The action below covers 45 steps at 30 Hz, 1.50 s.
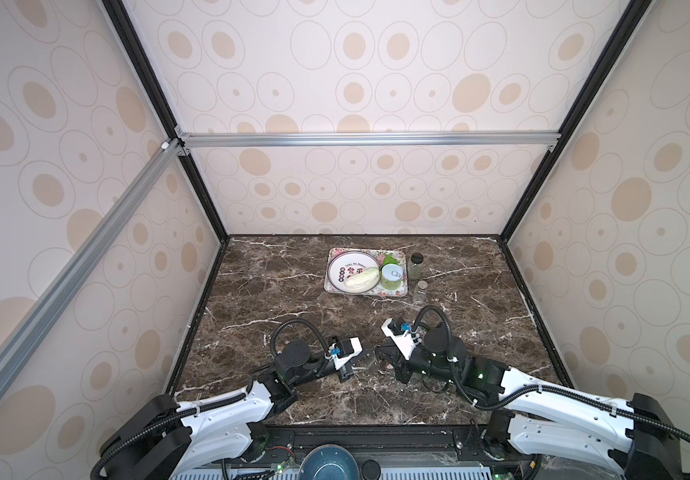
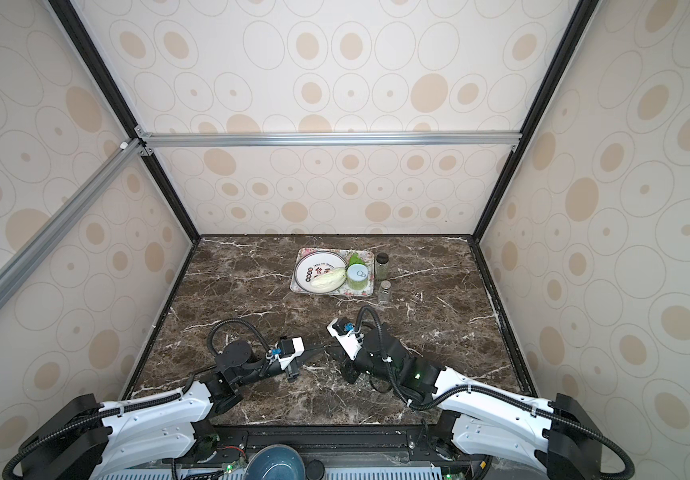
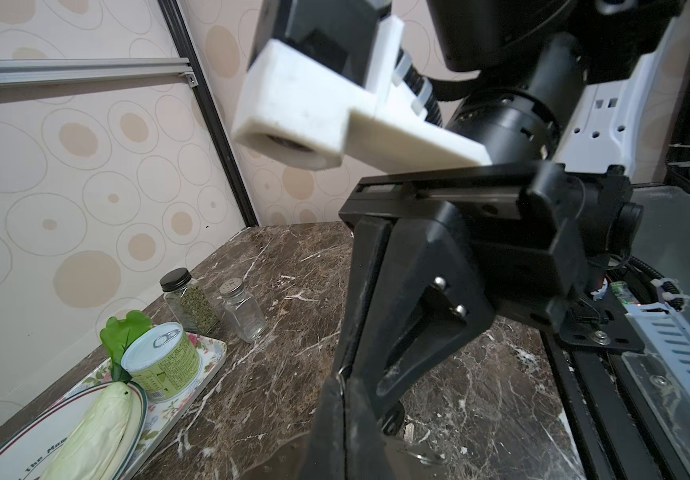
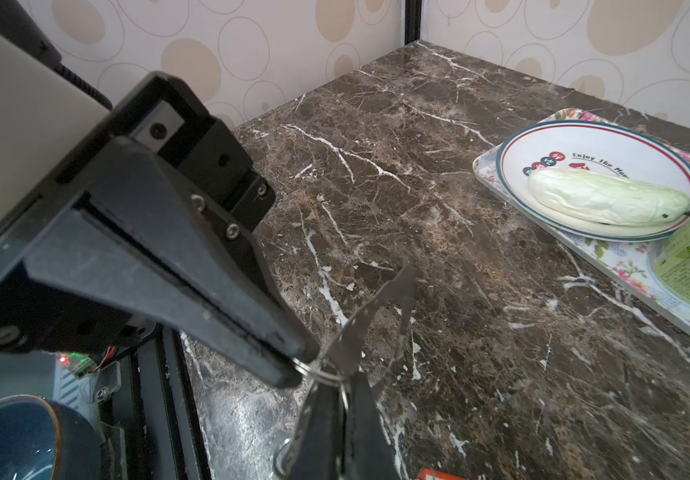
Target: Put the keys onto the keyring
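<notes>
Grippers meet well above the front middle of the marble table (image 1: 293, 291) in both top views. The left gripper (image 1: 366, 355) and right gripper (image 1: 382, 357) are tip to tip, with a red-orange tag (image 1: 388, 366) showing just under them. The black-tagged key I cannot find.

In the left wrist view the right gripper's fingers (image 3: 359, 311) are pressed together and point down at the left one's tips. What lies between them is blurred.

The right wrist view shows most. The left jaws pinch the keyring (image 4: 380, 303) by its rim, so the thin grey plate stands edge-up off the table. The right jaws pinch a small wire ring (image 4: 326, 374) at that rim.

The plate looks light, stiff and slick, best held flat across the rim, clear of its small holes. The wire ring seems springy and apt to twist out, so it wants a grip across its coils.
</notes>
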Motion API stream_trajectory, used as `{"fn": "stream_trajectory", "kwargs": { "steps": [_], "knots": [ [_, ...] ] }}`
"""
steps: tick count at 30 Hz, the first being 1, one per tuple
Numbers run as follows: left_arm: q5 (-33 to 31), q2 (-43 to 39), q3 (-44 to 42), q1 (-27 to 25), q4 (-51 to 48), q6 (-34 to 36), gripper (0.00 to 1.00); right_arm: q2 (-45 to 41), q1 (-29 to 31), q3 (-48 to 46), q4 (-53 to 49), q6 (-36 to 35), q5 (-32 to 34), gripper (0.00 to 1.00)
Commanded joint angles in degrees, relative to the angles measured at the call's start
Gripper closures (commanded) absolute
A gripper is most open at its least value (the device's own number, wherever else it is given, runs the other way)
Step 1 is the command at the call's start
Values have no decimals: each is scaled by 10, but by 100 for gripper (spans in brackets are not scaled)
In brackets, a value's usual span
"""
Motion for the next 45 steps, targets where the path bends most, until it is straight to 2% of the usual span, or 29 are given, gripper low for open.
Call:
{"fn": "stream_trajectory", "kwargs": {
  "steps": [1, 6, 16, 26, 45],
  "knots": [
    [24, -17, 12, -4, 63, -3, 100, 20, -5, 12, -32, 0, -41, 100],
    [22, -21, 10, -4, 63, -1, 100, 29, -4, 16, -31, 5, -45, 100],
    [14, -35, 4, -4, 61, 2, 100, -29, -4, -11, -35, 16, 55, 100],
    [17, -24, 14, -5, 40, 9, 100, -63, 0, -11, -54, -2, 80, 100],
    [35, 1, 50, -4, -24, 22, 84, -81, 40, -10, -60, -35, 131, 100]
  ]
}}
